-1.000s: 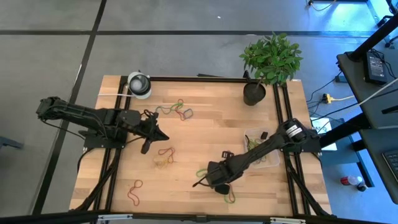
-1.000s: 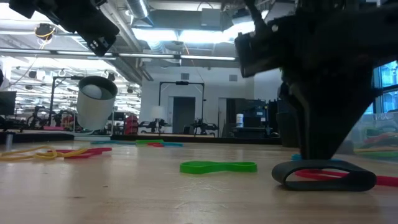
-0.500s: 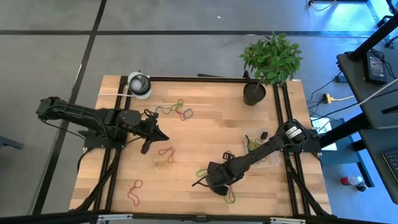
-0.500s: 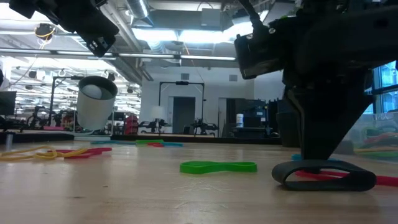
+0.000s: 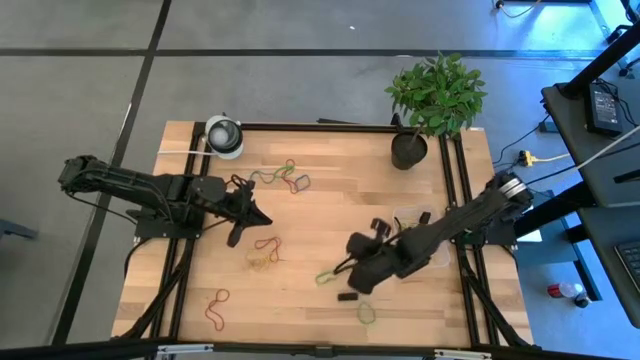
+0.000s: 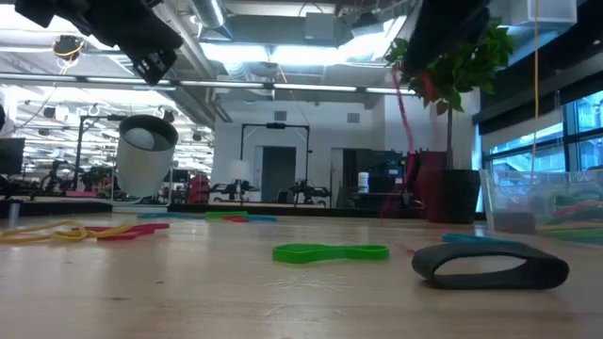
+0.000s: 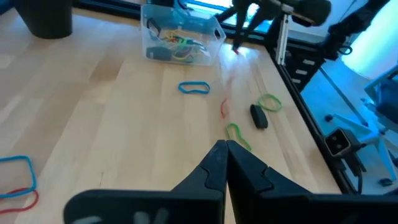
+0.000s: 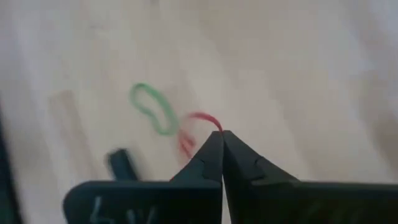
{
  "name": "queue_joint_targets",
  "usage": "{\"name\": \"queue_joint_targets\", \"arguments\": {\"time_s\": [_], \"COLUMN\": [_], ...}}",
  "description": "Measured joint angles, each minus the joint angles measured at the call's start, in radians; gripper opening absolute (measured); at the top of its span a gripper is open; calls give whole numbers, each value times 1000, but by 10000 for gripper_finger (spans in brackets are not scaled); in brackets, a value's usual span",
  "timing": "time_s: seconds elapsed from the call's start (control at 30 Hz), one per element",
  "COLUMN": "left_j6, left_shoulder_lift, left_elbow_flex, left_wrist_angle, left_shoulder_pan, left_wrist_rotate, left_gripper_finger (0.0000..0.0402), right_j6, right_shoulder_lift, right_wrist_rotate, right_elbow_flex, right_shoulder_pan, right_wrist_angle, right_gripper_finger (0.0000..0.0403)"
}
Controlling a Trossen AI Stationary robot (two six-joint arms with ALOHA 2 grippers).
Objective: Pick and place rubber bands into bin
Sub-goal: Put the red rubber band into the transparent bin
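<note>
High view: the right claw has risen off the front of the table and swung toward the middle since a second ago, when it was pressed low beside the green and dark bands. Its fingers are pinched shut on a thin red rubber band. A floppy green rubber band lies just beside it, a short dark band sits nearer the front edge, and a yellow-green loop lies further forward. The clear plastic bin, low-walled with rounded corners, rests near the right edge, partly under the right arm. The left claw hovers over the left half, unmoved, fingers together on nothing. A red loop lies at the front left, and a tangle of coloured bands near the back.

Low view: the dark bulk of the right arm that filled the right side half a second ago has lifted clear, and a red band dangles from high up. A flat green band and a thick dark loop lie on the pale wooden planks. The bin stands at the right, coloured bands inside.

Left wrist view: the left claw tips meet. Beyond, the bin holds several bands; a blue loop lies near it.

Right wrist view: the right claw grips the red band at its closed tips, above a green loop.
</note>
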Motion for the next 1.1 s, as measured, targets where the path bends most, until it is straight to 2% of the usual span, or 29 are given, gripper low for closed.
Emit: {"name": "queue_joint_targets", "arguments": {"time_s": [0.13, 0.33, 0.5, 0.63, 0.8, 0.97, 1.1], "left_j6": [0, -34, -48, -52, -70, -79, -89], "left_shoulder_lift": [1, 1, 1, 1, 1, 1, 1], "left_elbow_flex": [0, 0, 0, 0, 0, 0, 0], "left_wrist_angle": [6, 12, 34, 72, 81, 80, 80], "left_shoulder_pan": [0, 1, 1, 1, 1, 1, 1], "left_wrist_rotate": [-31, -51, -122, -186, -244, -258, -273], "left_gripper_finger": [3, 3, 2, 3, 2, 2, 3], "right_j6": [47, 204, 310, 312, 392, 394, 367], "right_shoulder_lift": [-92, -218, -331, -446, -546, -593, -596], "right_wrist_rotate": [56, 117, 155, 144, -12, -173, -206], "right_elbow_flex": [0, -1, -2, -61, -233, -433, -570], "right_shoulder_pan": [-6, -7, -7, -8, -7, -2, -2], "right_wrist_angle": [-158, -500, -684, -675, -652, -499, -292], "right_gripper_finger": [1, 0, 0, 0, 0, 0, 0]}}
